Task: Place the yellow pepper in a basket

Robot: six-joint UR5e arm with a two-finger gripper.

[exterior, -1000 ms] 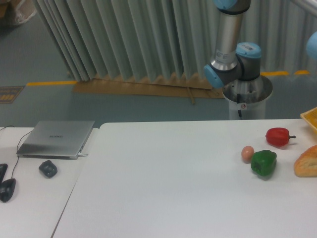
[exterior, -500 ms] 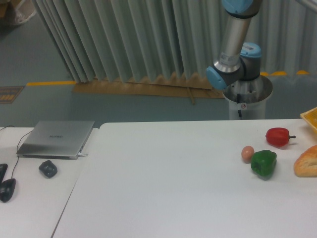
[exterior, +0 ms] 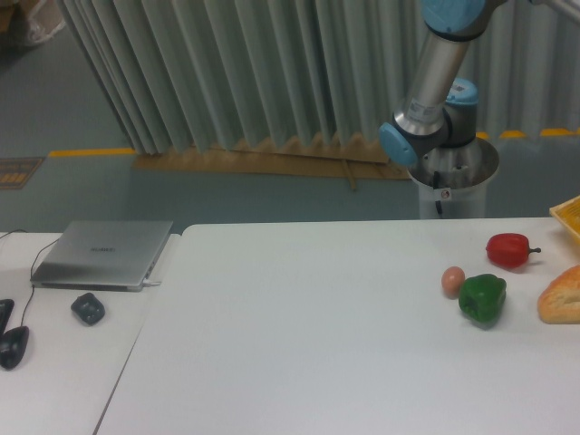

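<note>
- The bench (exterior: 299, 344) is a wide white slab with a smooth matte top; its left edge runs diagonally down toward the lower left, its far edge runs straight across below the arm's base, and most of its surface is open.
- A pleated grey curtain (exterior: 254, 68) hangs behind the bench, with brown cardboard along its foot.
- The arm (exterior: 433, 100), a grey tube with light-blue joint caps, rises from a round metal pedestal (exterior: 451, 181) behind the far edge and leaves the picture at the top right.
- The fingers are out of the picture, so whether they are apart or together cannot be told, nor what they touch; places cannot be set against them and are given along the bench.
- A closed silver laptop (exterior: 104, 254) lies on a lower side table at the left, with dark small objects near it.
- A tan bread loaf (exterior: 562, 294), crusty and rounded, is cut off by the right edge.
- A glossy, lumpy green bell pepper (exterior: 482, 299) sits just left of the loaf.
- A glossy red pepper (exterior: 509, 249) with a short stem lies behind the green one, apart from it.
- The basket (exterior: 569, 217) shows only a bright yellow latticed corner at the right edge.
- A small pinkish egg-shaped object (exterior: 453, 280) sits just beside the green pepper.
- The yellow pepper is not visible.
</note>
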